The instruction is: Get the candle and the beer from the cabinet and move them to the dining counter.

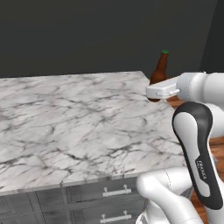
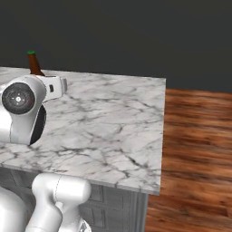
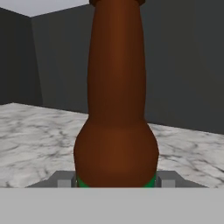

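Beer (image 3: 116, 100) stands upright between claw (image 3: 115, 180) fingers.

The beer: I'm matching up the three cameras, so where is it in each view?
Left base view: the beer stands upright at the right, at the dining counter's far right corner, behind the arm.
Right base view: its neck and green cap rise at upper left, above the arm.
Hand view: the brown body fills the centre, close up.
Shared landmark: the veined marble counter top.
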You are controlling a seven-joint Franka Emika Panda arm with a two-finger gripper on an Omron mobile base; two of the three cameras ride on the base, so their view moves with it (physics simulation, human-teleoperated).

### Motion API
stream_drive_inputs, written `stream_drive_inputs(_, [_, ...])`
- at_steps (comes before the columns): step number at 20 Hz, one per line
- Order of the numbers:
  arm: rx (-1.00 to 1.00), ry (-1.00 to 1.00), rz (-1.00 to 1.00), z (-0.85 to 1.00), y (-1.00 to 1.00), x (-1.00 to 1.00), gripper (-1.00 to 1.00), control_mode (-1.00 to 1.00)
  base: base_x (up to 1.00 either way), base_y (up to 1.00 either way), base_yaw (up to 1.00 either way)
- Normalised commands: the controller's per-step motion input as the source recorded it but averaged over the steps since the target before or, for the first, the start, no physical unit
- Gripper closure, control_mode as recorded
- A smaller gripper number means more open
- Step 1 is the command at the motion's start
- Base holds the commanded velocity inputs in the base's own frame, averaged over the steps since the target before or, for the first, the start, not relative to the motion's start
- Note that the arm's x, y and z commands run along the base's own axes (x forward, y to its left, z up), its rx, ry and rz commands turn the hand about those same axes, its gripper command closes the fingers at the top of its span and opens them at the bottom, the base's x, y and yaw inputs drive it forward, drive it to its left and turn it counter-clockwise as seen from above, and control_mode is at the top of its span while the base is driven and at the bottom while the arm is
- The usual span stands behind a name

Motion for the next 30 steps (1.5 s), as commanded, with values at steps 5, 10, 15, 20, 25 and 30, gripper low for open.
stream_drive_inputs(5, [-0.02, 0.03, 0.01, -0.15, -0.06, -0.07, 1.00, -1.00, 0.00, 0.00, 0.00])
stream_drive_inputs(10, [0.00, 0.01, 0.07, -0.24, -0.06, 0.06, 1.00, -1.00, 0.00, 0.00, 0.00])
stream_drive_inputs(15, [-0.03, 0.00, 0.17, -0.25, 0.00, 0.27, 1.00, -1.00, 0.00, 0.00, 0.00])
stream_drive_inputs(20, [-0.01, 0.01, 0.28, -0.25, 0.01, 0.41, 1.00, -1.00, 0.00, 0.00, 0.00])
stream_drive_inputs(25, [0.00, 0.00, 0.27, -0.27, 0.08, 0.36, 1.00, -1.00, 0.00, 0.00, 0.00])
stream_drive_inputs(30, [0.00, 0.00, 0.29, -0.32, 0.13, 0.28, 1.00, -1.00, 0.00, 0.00, 0.00])
